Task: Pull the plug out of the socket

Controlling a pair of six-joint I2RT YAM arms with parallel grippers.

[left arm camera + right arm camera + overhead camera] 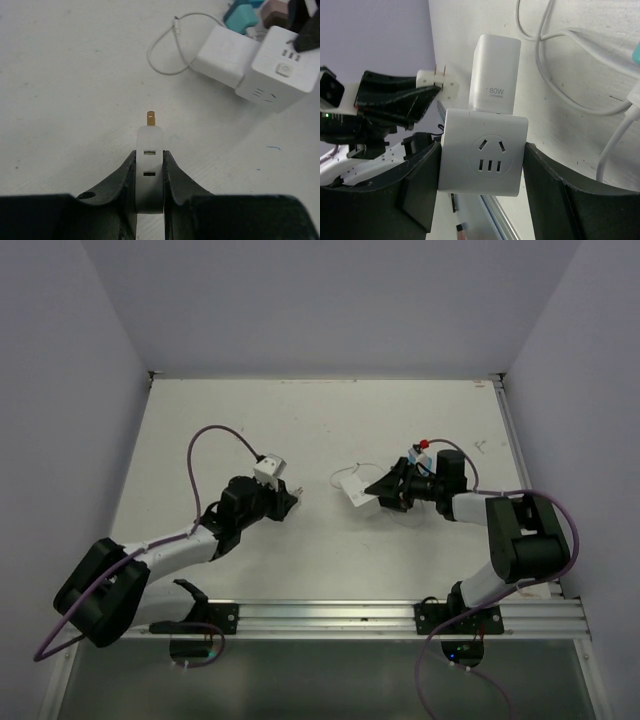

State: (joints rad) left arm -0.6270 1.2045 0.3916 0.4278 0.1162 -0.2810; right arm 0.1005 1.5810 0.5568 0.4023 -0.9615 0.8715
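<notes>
Inside right claw, white cubic socket

White tabletop, thin white cable looped on it, teal adapter, pinkish-brown adapter, aluminium rail at near edge.

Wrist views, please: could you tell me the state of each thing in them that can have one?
left gripper: shut on the small plug.
right gripper: shut on the socket.
small plug: pulled out, clear of the socket, prong bare.
socket: clamped between the right gripper's fingers.
charger: plugged into the socket.
cable: slack, lying in loose loops.
</notes>
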